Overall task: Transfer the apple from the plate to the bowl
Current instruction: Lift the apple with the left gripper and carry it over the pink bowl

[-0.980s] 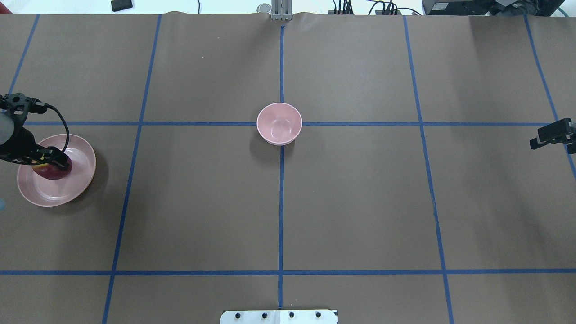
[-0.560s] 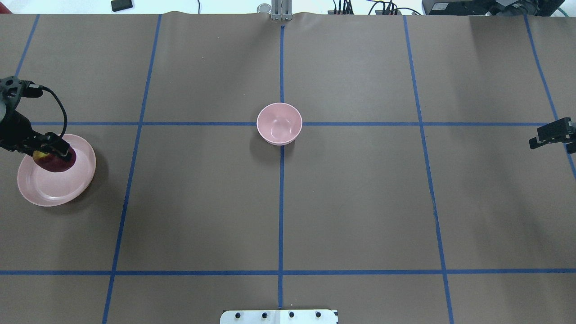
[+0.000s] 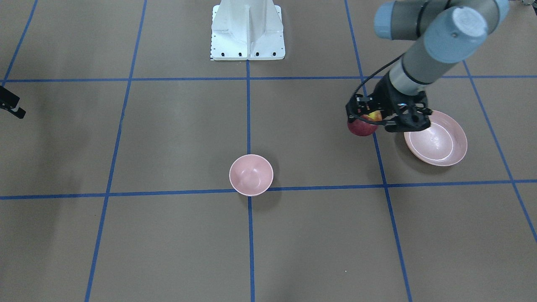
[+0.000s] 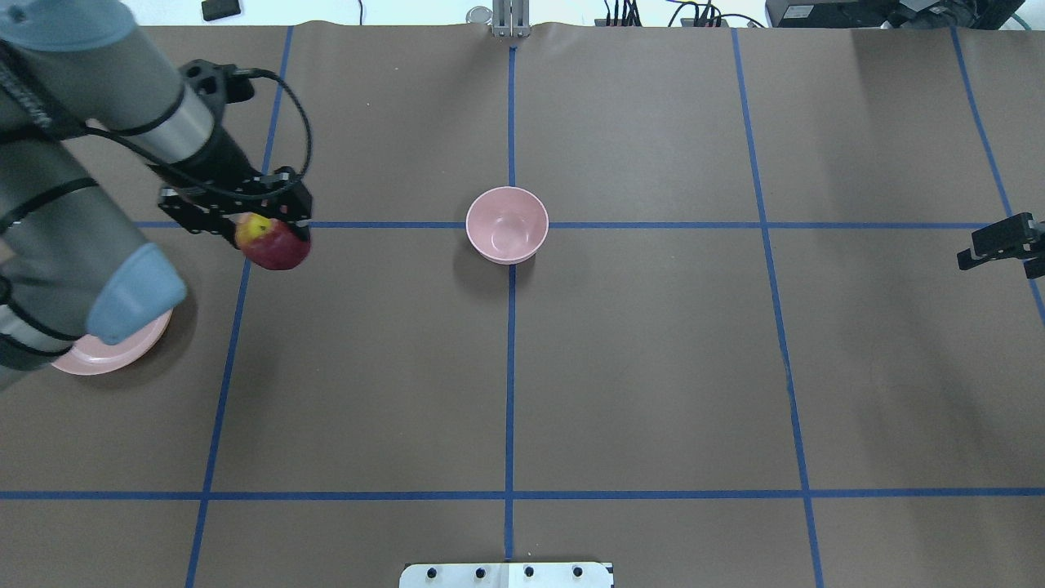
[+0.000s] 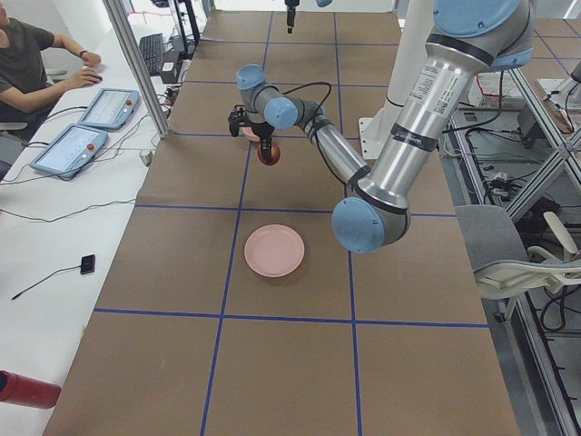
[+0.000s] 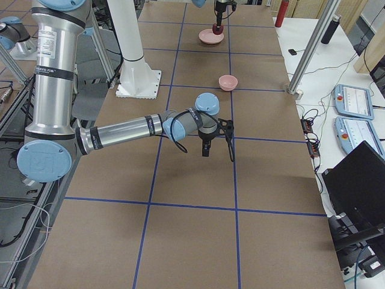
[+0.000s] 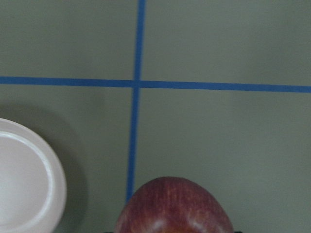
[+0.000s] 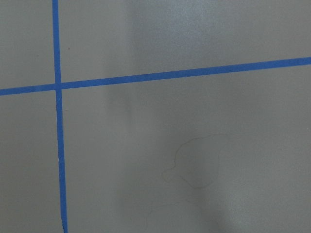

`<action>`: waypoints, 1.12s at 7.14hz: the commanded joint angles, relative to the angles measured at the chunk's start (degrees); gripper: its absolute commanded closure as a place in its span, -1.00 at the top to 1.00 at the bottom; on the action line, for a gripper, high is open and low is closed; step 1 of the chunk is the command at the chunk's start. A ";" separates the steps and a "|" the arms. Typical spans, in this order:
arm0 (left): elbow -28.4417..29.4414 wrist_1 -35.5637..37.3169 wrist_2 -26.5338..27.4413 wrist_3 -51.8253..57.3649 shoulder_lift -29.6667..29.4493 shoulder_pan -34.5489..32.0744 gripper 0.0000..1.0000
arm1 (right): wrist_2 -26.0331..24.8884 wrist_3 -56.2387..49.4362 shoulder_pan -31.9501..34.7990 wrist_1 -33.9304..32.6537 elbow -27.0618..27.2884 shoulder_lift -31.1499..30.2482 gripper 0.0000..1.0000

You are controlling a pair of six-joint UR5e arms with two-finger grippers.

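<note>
Your left end effector (image 4: pixel 271 231) is clamped on the small dark red apple (image 4: pixel 276 247) with a yellow-green patch. It has a finger on each side, and the patch sits up against the fingers. The apple is off the wide shallow pale pink plate (image 3: pixel 439 144) and held in the air above the brown-covered bench (image 4: pixel 653 367). The front view puts it just past the plate's rim, on the side toward the bowl, and shows the plate empty. In the overhead view the left arm covers most of the plate and only an edge shows. The small deep round pale pink bowl (image 4: pixel 506 224) sits at mid-bench on a crossing of the blue tape lines (image 4: pixel 765 224); it is empty, upright and well apart from the apple. On the left wrist camera the apple's red skin fills the bottom centre, over a tape line, with the plate's rim at lower left. Your right end effector (image 4: pixel 1000 242) hangs at the right edge of the overhead view, well away from apple, plate and bowl. Only part of it shows, and its fingers stand fully apart.
</note>
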 commanded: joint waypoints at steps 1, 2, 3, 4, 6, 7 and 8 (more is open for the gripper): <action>11.88 0.25 3.22 -11.43 -16.43 5.54 -1.00 | 0.08 0.04 -0.06 -0.08 -0.01 0.13 1.00; 18.64 -1.23 4.11 -11.73 -22.15 6.08 -1.00 | 0.17 -0.05 -0.24 -0.08 -0.19 0.04 1.00; 29.32 -5.59 4.81 -12.08 -27.69 6.60 -1.00 | 0.35 -0.05 -0.24 0.10 -0.28 0.04 1.00; 35.17 -12.69 7.95 -14.26 -29.23 8.26 -1.00 | 0.35 -0.05 -0.24 0.10 -0.62 -0.04 1.00; 38.82 -17.75 9.12 -14.28 -28.98 8.63 -1.00 | 0.26 -0.13 -0.33 0.10 -0.98 0.04 1.00; 39.10 -17.85 9.12 -14.45 -28.98 9.24 -1.00 | 0.35 -0.22 -0.33 0.10 -0.89 0.04 1.00; 39.19 -17.85 9.91 -14.54 -28.98 9.68 -1.00 | 0.35 -0.22 -0.33 0.10 -0.98 0.04 1.00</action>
